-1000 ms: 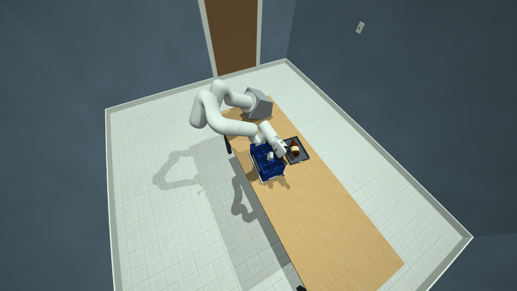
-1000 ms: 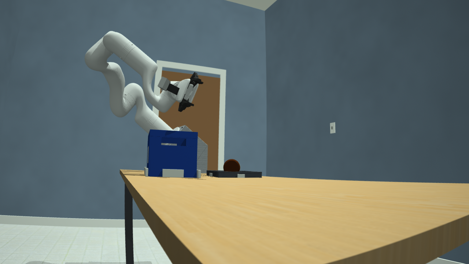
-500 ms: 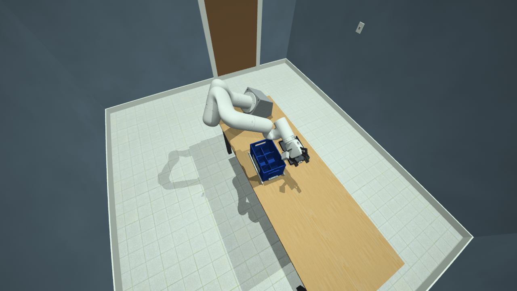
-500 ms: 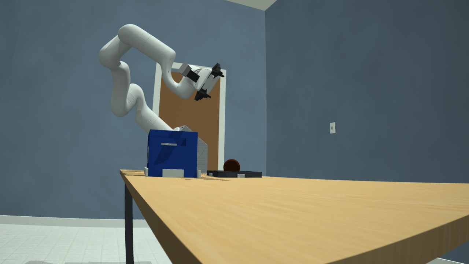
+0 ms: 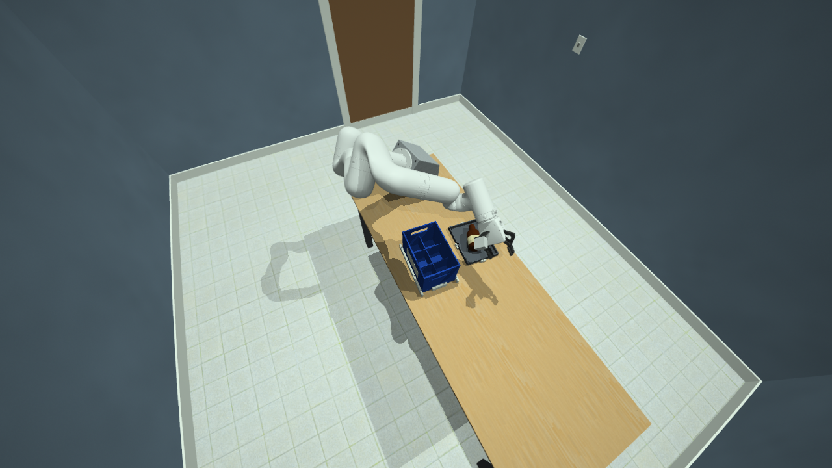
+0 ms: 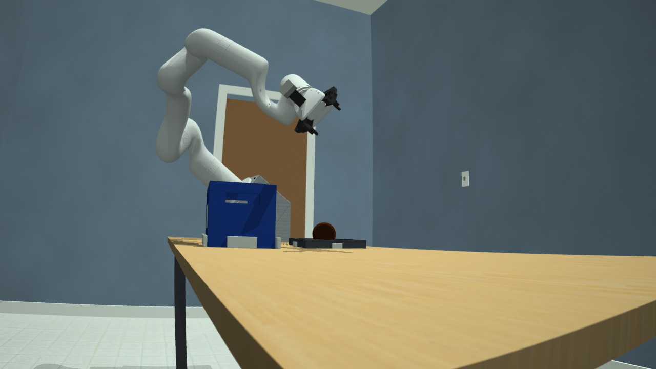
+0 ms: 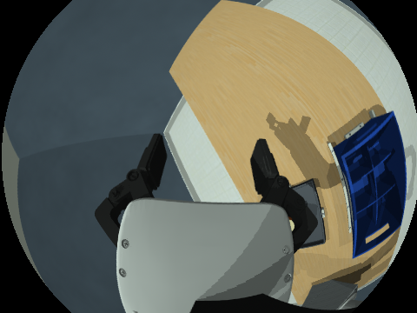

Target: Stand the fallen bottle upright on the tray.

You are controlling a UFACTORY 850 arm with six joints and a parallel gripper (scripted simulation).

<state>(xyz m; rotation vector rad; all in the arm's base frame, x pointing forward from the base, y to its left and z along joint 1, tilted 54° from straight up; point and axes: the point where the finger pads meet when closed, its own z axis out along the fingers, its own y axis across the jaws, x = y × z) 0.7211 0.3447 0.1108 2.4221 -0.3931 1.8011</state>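
The brown bottle (image 5: 472, 236) lies on its side on the dark tray (image 5: 467, 247), its neck toward the robot base. In the low side view I see its round bottom end-on (image 6: 323, 230) above the tray's rim (image 6: 328, 242). My gripper (image 5: 498, 243) hangs high above the tray's right part, tilted, open and empty; it is well clear of the bottle in the side view (image 6: 326, 118). In the wrist view the fingers stand wide apart, and a corner of the tray (image 7: 308, 203) shows behind the right finger. The bottle is hidden there.
The blue divided crate (image 5: 430, 255) stands just left of the tray, held by small grey brackets; it also shows in the side view (image 6: 241, 213) and the wrist view (image 7: 373, 180). The grey robot base (image 5: 414, 156) sits at the table's far end.
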